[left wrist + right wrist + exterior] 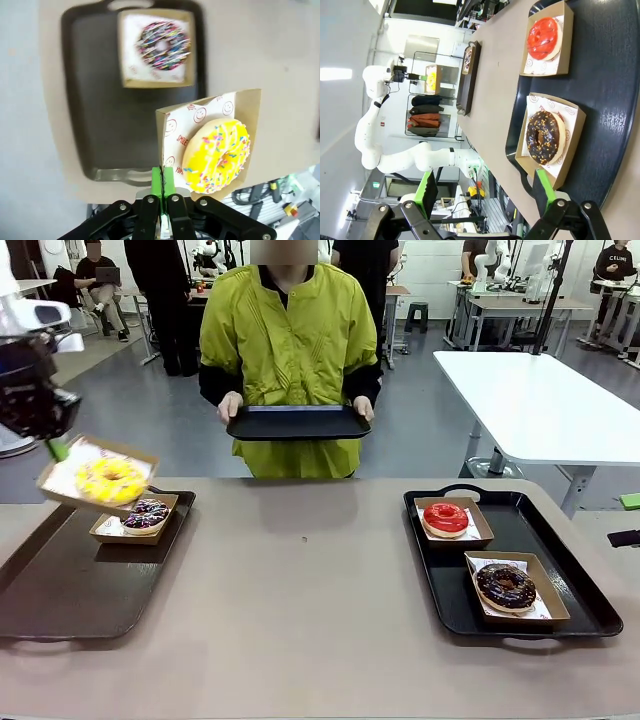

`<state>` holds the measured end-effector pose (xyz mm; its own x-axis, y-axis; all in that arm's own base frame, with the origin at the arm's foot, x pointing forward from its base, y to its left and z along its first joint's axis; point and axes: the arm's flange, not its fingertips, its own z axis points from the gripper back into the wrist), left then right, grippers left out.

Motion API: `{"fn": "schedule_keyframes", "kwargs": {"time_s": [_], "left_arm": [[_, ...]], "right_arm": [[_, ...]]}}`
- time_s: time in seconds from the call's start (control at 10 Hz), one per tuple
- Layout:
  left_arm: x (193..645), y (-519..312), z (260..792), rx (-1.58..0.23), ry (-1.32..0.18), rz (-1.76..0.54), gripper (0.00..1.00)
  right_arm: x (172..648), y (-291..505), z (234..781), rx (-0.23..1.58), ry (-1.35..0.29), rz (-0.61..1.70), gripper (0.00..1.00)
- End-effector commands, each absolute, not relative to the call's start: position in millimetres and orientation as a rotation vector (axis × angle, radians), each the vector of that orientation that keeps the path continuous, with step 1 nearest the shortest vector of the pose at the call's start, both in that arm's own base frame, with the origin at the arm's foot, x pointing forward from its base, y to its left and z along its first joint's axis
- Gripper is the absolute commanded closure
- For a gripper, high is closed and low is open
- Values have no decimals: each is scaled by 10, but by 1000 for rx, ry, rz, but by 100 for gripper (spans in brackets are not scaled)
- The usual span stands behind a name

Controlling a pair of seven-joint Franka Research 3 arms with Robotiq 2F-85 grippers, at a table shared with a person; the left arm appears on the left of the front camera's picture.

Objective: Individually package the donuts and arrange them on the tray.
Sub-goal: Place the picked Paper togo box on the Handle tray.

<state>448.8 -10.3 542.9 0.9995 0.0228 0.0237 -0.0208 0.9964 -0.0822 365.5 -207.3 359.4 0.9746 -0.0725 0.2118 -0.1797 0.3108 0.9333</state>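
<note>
Mid-carry: left gripper (pixel 162 186) clamped on yellow donut's box (pixel 250 107) (right gripper (pixel 485 192) wide open, idle), next needs setting down on left-hand tray.

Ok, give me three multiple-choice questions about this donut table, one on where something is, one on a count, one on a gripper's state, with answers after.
1. Where is the red-iced donut?
A. in a box on the right-hand tray
B. on the bare table
C. on the tray the person holds

2. How many donuts lie on the right-hand tray?
A. one
B. two
C. four

3. What is the left gripper doing?
A. hanging open
B. pinching the edge of the box with the yellow donut
C. pressing on the sprinkled donut

Answers: 1 A, its box sits at the tray's far end. 2 B, red and dark chocolate. 3 B, green pads meet on the raised box's wall.
</note>
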Motion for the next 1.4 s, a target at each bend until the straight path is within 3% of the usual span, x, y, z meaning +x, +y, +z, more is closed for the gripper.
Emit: {"fn": "schedule_keyframes", "kwargs": {"time_s": [0.0, 0.3, 1.1, 1.3], "left_arm": [[4303, 98, 5201, -6, -56, 62, 99], [4193, 286, 4955, -4, -22, 78, 99], [4241, 266, 4943, -18, 0, 73, 99], [3995, 311, 4824, 11, -67, 44, 99]], "right_arm": [[3632, -2096, 3603, 1259, -219, 95, 0], [3632, -2096, 3603, 1259, -219, 95, 0], [3632, -2096, 3603, 1259, -219, 95, 0], [3632, -2096, 3603, 1259, -219, 95, 0]]}}
